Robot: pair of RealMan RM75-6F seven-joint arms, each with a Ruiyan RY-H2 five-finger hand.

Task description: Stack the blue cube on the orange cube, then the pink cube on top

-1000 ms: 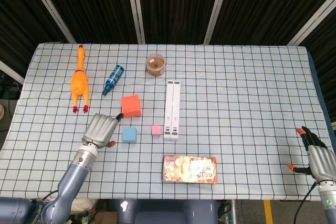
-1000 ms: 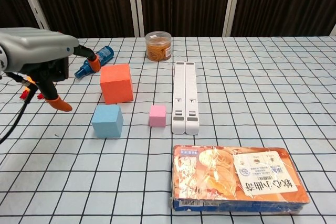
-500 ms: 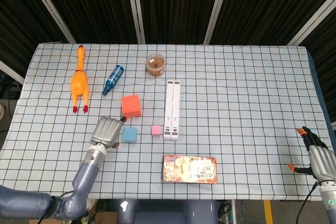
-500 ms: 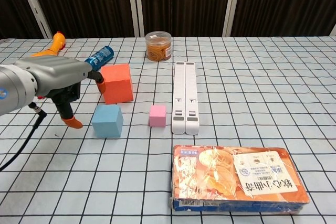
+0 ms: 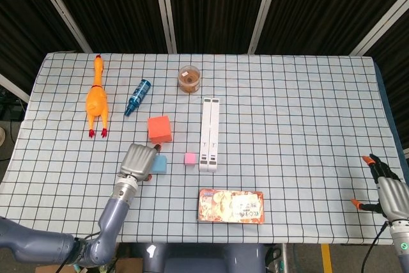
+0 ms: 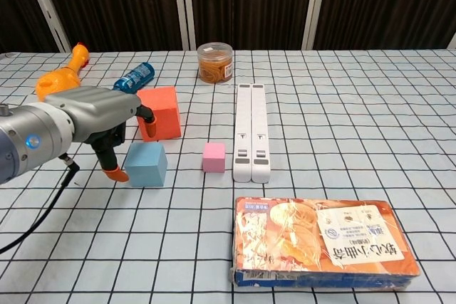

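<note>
The orange cube (image 5: 159, 128) (image 6: 159, 112) sits left of centre on the checked cloth. In front of it lies the smaller blue cube (image 5: 160, 163) (image 6: 146, 164), and to that cube's right the little pink cube (image 5: 190, 158) (image 6: 214, 156). My left hand (image 5: 138, 162) (image 6: 100, 124) hangs over the blue cube's left side, fingers apart and holding nothing. One orange fingertip (image 6: 115, 172) is down beside the cube's left face. Another fingertip (image 6: 146, 115) is in front of the orange cube. My right hand (image 5: 390, 192) hangs open at the table's near right edge.
A rubber chicken (image 5: 96, 96) and a blue bottle (image 5: 137, 96) lie at the back left. A jar of rubber bands (image 5: 189, 78) stands behind a long white bar (image 5: 209, 133). A snack box (image 5: 231, 206) (image 6: 324, 240) lies near the front edge.
My left hand has moved right and down, from left of the cubes to right against the blue cube's left side. The cubes have not moved. The right hand has barely moved.
</note>
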